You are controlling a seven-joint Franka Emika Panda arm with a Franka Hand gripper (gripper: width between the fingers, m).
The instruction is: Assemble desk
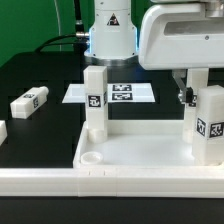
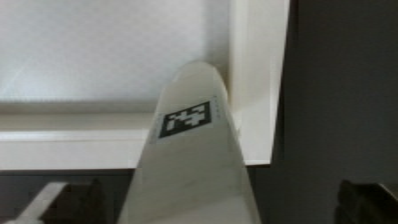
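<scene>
Currently three legs [image 1: 95, 100] stand upright in tabletop [image 1: 140, 155] corner sockets (tags visible); gripper [image 1: 190, 95] open, holding nothing.

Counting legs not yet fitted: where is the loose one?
In the exterior view the loose leg lies on the black table at the left, apart from the tabletop.

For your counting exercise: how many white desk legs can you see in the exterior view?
5: three legs upright on the tabletop, one left, two right; one lying loose; another at the left edge. More may be hidden.
</scene>
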